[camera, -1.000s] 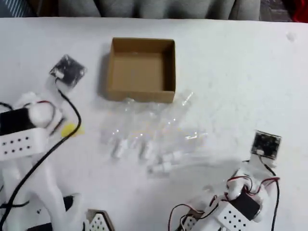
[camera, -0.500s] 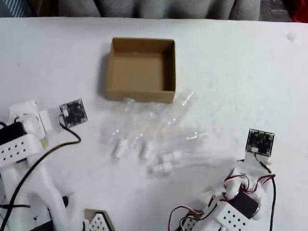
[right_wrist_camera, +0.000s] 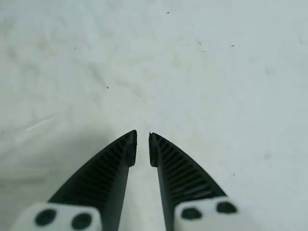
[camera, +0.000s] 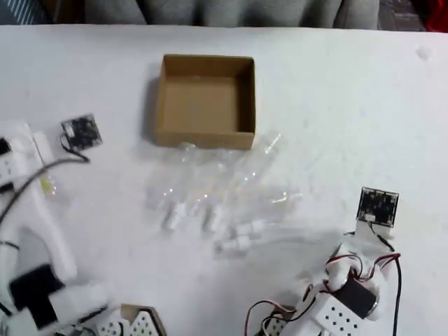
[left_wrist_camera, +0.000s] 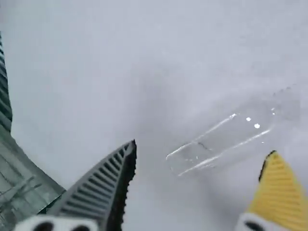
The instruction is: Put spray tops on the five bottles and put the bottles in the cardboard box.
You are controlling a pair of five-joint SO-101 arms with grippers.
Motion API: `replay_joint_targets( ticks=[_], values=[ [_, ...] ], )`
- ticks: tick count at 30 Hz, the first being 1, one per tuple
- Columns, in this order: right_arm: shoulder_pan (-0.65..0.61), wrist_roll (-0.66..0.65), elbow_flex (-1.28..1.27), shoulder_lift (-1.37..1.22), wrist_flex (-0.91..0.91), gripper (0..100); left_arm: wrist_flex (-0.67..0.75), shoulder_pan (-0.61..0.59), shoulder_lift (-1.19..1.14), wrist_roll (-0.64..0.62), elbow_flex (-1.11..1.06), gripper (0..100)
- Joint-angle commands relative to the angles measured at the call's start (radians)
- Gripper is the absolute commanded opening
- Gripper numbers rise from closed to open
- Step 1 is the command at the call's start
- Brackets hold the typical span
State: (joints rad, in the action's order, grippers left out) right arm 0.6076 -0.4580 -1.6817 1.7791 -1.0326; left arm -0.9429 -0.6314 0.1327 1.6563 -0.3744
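The right gripper (right_wrist_camera: 142,139) is clenched almost fully, with only a thin slit between its two black fingers. It holds nothing and points at the bare white surface (camera: 336,105). The left gripper (left_wrist_camera: 202,149) is spread wide, one finger black and one yellow, and it also grasps nothing. Between its fingers, further away, one clear bottle (left_wrist_camera: 226,139) lies on its side on the surface, and the fingers do not touch it.

In the high view, four white spray tops (camera: 171,218) can be counted in the middle of the surface, lying loose at the near edge of a heap of clear bottles (camera: 231,175). The bottles overlap, so I cannot tell their number. Just behind the heap stands one cardboard box (camera: 206,133), open at the top, with no bottle inside.
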Motion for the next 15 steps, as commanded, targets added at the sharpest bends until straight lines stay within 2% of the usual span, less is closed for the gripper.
replay_joint_targets(
  ticks=[1, 3, 7, 10, 15],
  values=[
    [-0.007, -0.086, -0.011, -0.004, -0.005, 1.5, -0.098, -0.018, -0.133, 0.015, 0.229, 37],
    [-0.007, -0.087, -0.011, -0.004, -0.005, 1.5, -0.121, -0.019, -0.185, 0.04, 0.269, 37],
    [-0.007, -0.091, -0.011, -0.004, -0.012, 1.5, -0.155, -0.036, -0.248, 0.204, 0.288, 37],
    [-0.007, -0.091, -0.011, -0.004, -0.012, 1.5, -0.155, -0.05, -0.285, 0.281, 0.287, 37],
    [-0.013, -0.094, -0.011, -0.004, -0.01, 1.5, -0.155, -0.053, -0.348, 0.321, 0.287, 37]
  ],
)
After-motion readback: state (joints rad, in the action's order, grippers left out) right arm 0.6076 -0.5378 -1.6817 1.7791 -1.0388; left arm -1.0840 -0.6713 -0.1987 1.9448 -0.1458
